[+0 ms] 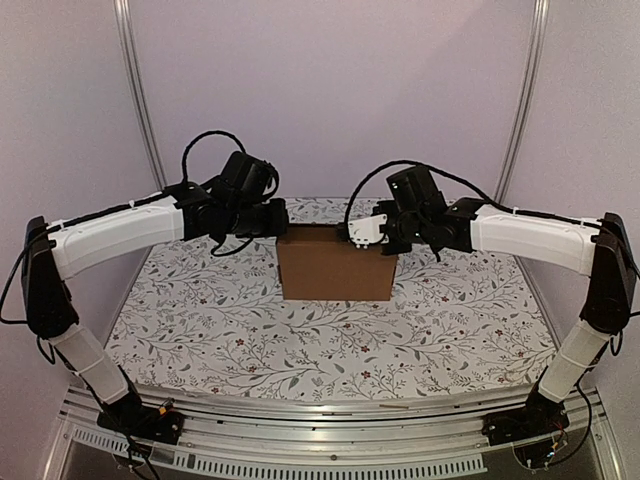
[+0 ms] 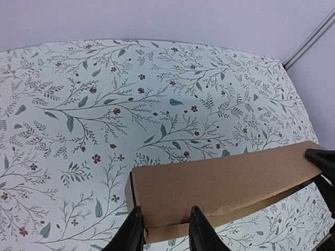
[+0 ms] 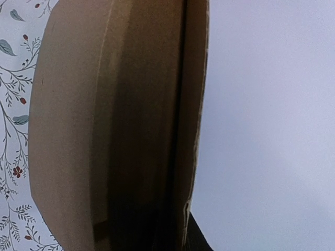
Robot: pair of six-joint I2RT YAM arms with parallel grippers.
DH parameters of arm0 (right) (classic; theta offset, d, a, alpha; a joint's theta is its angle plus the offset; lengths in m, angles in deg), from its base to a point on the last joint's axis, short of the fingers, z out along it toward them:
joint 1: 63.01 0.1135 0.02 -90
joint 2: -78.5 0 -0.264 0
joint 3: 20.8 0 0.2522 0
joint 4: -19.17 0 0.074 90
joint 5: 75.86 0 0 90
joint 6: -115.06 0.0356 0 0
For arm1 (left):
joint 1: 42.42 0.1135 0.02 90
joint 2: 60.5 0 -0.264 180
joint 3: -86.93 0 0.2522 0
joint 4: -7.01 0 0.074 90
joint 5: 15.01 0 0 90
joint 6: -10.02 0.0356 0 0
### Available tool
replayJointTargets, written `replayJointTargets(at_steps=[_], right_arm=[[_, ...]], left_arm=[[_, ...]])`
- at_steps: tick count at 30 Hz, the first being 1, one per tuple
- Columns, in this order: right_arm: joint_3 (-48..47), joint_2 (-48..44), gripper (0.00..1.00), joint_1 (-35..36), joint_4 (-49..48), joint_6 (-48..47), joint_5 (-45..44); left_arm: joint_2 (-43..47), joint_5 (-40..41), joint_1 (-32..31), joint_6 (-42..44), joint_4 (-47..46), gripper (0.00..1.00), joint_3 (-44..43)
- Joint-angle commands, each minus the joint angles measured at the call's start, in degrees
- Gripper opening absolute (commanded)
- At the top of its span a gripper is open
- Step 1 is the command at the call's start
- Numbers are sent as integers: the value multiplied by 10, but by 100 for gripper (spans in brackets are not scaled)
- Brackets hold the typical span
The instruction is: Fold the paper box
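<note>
Pinching the paper box (image 2: pixel 220 188) by its narrow upper edge at the 9 o'clock end with the left gripper (image 2: pixel 165 236), jaws partway apart, matte black fingers (image 2: pixel 131 232) pressing on either face. Standing on edge mid-table on a cloth (image 1: pixel 200 320) printed with leaves and small flowers: plain brown corrugated cardboard, deep and rectangular, a seam running along the top. Showing part of its inside. Meeting the 3 o'clock upper corner with the right gripper (image 1: pixel 384 237); jaw gap impossible to make out, cardboard filling that wrist view.
</note>
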Motion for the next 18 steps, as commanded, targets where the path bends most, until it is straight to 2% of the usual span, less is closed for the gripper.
replayJointTargets(at_steps=[1, 8, 13, 18], right_arm=[[7, 1, 18, 6, 74, 17, -3], [-64, -14, 45, 6, 185, 74, 41], [-108, -25, 60, 6, 266, 109, 72], [-148, -36, 65, 5, 315, 155, 91]], left_arm=[[-9, -9, 4, -5, -1, 29, 1], [-11, -5, 4, -8, 7, 28, 11], [-14, -5, 6, -8, 11, 28, 10], [-19, -13, 8, -7, 14, 27, 5]])
